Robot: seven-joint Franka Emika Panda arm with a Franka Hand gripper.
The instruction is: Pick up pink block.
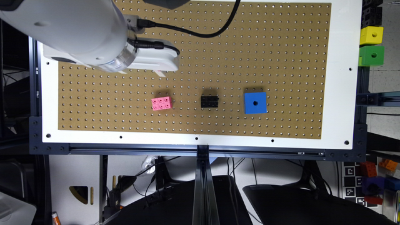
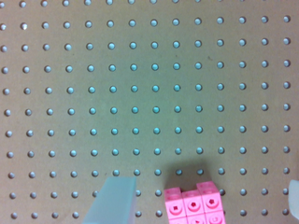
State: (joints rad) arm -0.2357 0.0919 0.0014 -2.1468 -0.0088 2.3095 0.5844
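The pink block lies flat on the brown pegboard, its six round holes facing up, toward the exterior view's left of the row of blocks. My gripper hangs above the board, a little beyond the block and slightly to the exterior view's left of it. In the wrist view the pink block shows partly at the picture's edge. It sits between the two pale fingertips, which stand wide apart. The gripper is open and holds nothing.
A black brick and a larger blue cube sit in line with the pink block, toward the exterior view's right. Yellow and green cubes rest off the board at the far right. A white frame borders the pegboard.
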